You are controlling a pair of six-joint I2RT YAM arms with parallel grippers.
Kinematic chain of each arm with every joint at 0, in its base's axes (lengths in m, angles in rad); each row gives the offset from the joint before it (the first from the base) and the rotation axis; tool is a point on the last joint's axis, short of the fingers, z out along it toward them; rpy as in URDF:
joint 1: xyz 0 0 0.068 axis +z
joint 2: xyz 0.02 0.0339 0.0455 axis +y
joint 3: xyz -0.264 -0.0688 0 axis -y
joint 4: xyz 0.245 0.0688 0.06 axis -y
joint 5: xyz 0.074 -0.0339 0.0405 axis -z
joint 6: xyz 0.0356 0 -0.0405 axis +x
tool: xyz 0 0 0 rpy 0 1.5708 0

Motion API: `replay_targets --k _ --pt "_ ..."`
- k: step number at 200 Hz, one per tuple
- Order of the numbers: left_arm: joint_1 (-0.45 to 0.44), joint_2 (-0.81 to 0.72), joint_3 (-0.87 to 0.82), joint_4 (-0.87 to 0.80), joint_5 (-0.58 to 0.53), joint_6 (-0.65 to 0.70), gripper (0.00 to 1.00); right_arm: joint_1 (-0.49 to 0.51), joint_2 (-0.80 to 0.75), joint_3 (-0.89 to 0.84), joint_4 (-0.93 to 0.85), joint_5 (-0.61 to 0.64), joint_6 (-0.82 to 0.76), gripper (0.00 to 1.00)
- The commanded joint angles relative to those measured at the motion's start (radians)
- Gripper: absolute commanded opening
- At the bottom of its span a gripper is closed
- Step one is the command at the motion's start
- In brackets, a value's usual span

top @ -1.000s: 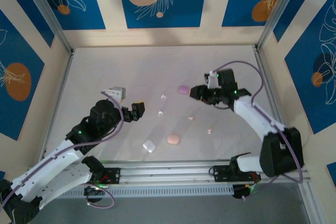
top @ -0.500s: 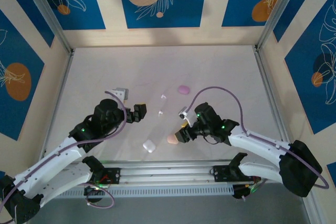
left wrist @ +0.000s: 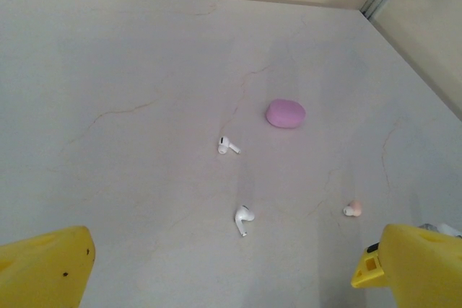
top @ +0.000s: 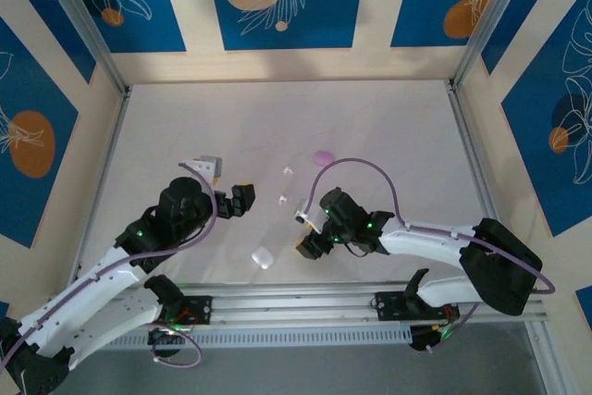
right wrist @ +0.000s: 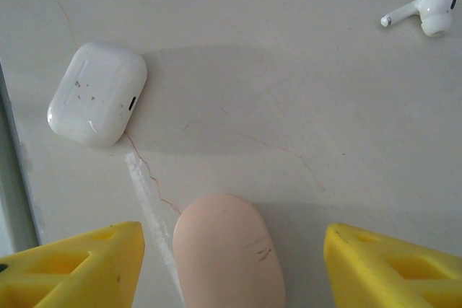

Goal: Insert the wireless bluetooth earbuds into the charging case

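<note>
Pebble-smooth pink case (right wrist: 229,250), glossy white bud (right wrist: 433,16) — stemmed

pale table (top: 388,117) | blue leaf-print wall panels (top: 324,20) | aluminium rail (top: 296,302)

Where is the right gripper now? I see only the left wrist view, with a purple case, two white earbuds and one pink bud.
Observer: The right gripper hangs over a pink case, jaws open, with a gap on each side of the case.
Operator: Is there also a white case?
Observer: Yes. A white case lies apart from the pink one, to its upper left in the right wrist view. It looks closed.
Operator: Is any earbud near these two cases?
Observer: One white earbud lies at the upper right of that view, away from both cases.
</note>
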Motion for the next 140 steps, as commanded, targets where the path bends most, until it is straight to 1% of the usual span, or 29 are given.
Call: replay_targets --k 1,26,42,61,98,121,140 --pt "0.010 -0.001 -0.006 0.015 0.001 -0.002 1.00 -0.005 -0.007 -0.035 0.027 -0.006 0.049 0.68" --pt "0.010 0.013 -0.009 0.029 0.017 -0.008 1.00 -0.010 0.016 -0.054 0.061 0.033 0.083 0.69" --pt "0.010 0.015 -0.011 0.034 0.020 -0.007 1.00 -0.011 0.034 -0.060 0.073 0.013 0.078 0.69" --pt "0.011 0.012 -0.012 0.034 0.019 -0.007 1.00 -0.015 0.070 -0.064 0.085 -0.057 0.063 0.69" --pt "0.010 0.009 -0.014 0.033 0.014 -0.007 1.00 0.003 0.113 -0.060 0.094 -0.035 0.060 0.69" --pt "0.010 0.012 -0.014 0.038 0.016 -0.007 1.00 0.016 0.111 -0.061 0.089 -0.057 0.053 0.66" --pt "0.010 0.017 -0.015 0.040 0.017 -0.009 1.00 0.039 0.115 -0.066 0.088 -0.024 0.063 0.63"
